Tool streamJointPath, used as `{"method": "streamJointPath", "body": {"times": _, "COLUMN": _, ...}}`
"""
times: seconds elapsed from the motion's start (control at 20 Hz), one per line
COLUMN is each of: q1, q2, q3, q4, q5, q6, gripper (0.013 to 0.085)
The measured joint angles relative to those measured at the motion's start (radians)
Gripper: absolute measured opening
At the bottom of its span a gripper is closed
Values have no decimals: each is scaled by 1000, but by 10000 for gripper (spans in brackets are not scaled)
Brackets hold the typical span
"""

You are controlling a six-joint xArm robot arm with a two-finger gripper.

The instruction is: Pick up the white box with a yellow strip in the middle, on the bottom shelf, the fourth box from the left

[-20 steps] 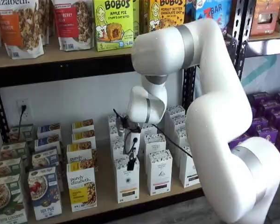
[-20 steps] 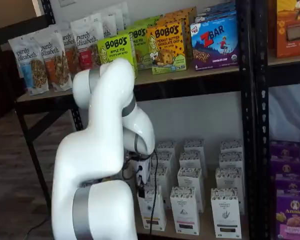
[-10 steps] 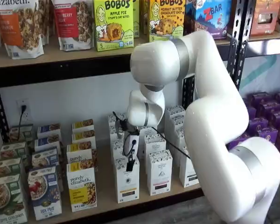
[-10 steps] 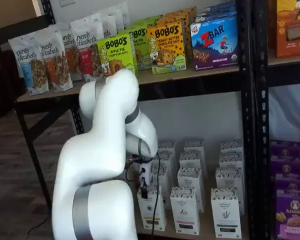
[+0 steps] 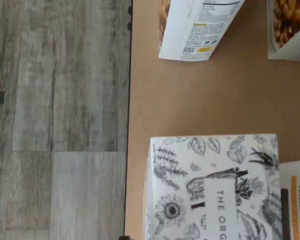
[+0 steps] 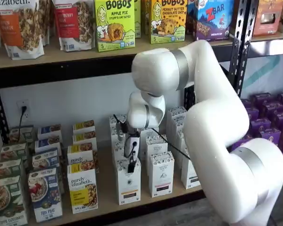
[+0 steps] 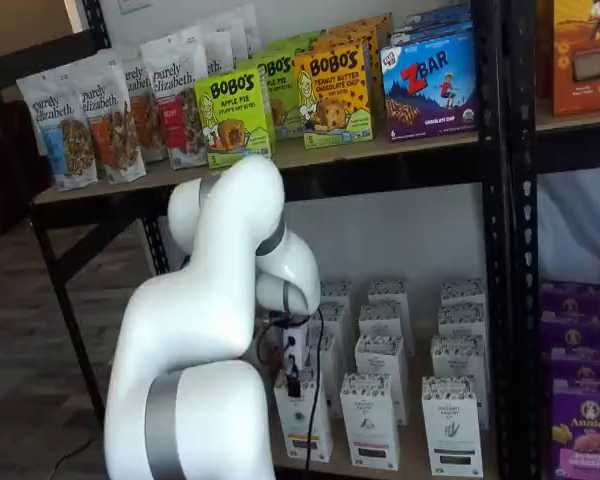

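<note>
The white box [image 6: 129, 186] stands at the front of the bottom shelf [image 6: 106, 190], a tall narrow carton that also shows in a shelf view lower down [image 7: 305, 430]. My gripper [image 6: 131, 165] hangs straight down over its top, its dark fingers right at the carton's upper edge with nothing held; it stands open. It also appears in a shelf view [image 7: 292, 385] beside a black cable. The wrist view looks onto the white box's leaf-patterned top [image 5: 210, 190], with an orange strip on the carton behind it [image 5: 292, 200] and bare shelf board [image 5: 200, 95] beside it.
Yellow granola boxes [image 6: 82, 190] stand close on the left and more white cartons [image 6: 160, 174] close on the right. The upper shelf's black beam [image 6: 61, 70] runs overhead. Purple boxes [image 6: 273, 122] fill the neighbouring rack. Grey floor [image 5: 60, 120] lies past the shelf's front edge.
The arm's upper joints have dropped lower. The gripper has stayed almost in place over the white box.
</note>
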State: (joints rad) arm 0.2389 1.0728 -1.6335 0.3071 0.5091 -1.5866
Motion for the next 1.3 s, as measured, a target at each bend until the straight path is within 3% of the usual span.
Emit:
{"method": "streamJointPath", "body": {"times": 0.3, "q1": -2, "q2": 45, "q3": -72, "q4": -89, "q5": 76, "q6": 77, "gripper": 850}}
{"method": "streamJointPath", "body": {"times": 0.65, "q1": -8, "q2": 61, "q3": -89, "q4": -142, "q5": 100, "q6": 117, "gripper": 850}}
{"method": "streamJointPath", "body": {"times": 0.9, "q1": -8, "q2": 57, "q3": -70, "q4": -137, "q5": 88, "q6": 111, "gripper": 850}}
{"method": "streamJointPath", "body": {"times": 1.15, "q1": -5, "q2": 47, "q3": -30, "q4": -84, "q5": 25, "q6": 65, "gripper": 850}}
{"method": "streamJointPath", "body": {"times": 1.3, "q1": -3, "q2": 45, "q3": -16, "q4": -94, "q5": -6, "q6": 74, "gripper": 850}}
